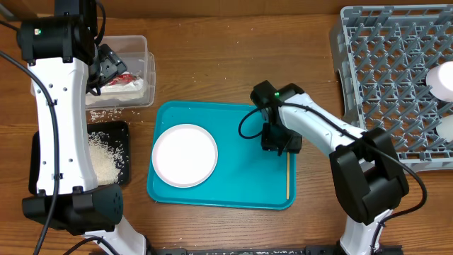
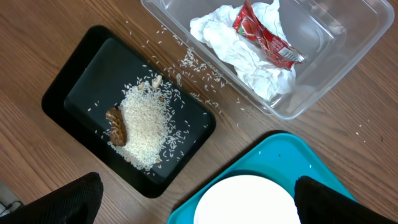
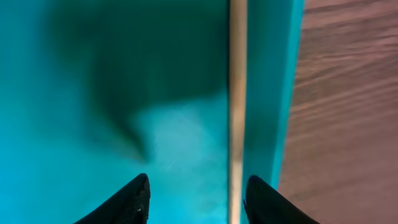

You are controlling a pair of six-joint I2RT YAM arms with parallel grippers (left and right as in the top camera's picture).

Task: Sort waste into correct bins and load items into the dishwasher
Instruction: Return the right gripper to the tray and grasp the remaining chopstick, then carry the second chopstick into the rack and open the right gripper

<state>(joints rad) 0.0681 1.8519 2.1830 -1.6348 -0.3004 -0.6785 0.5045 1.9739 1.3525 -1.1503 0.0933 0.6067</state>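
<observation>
The white plate lies on the teal tray. A thin wooden chopstick lies along the tray's right edge. My right gripper is open, low over the tray. In the right wrist view the chopstick runs between its fingers, close to the right finger. My left gripper is open and empty above the clear tub, which holds the white tissue and red wrapper. The black tray holds rice and a brown scrap. Two white bowls sit in the grey rack.
Loose rice grains lie on the wooden table between the black tray and the clear tub. The plate shows at the bottom of the left wrist view, between the left fingers. The rack fills the right far corner.
</observation>
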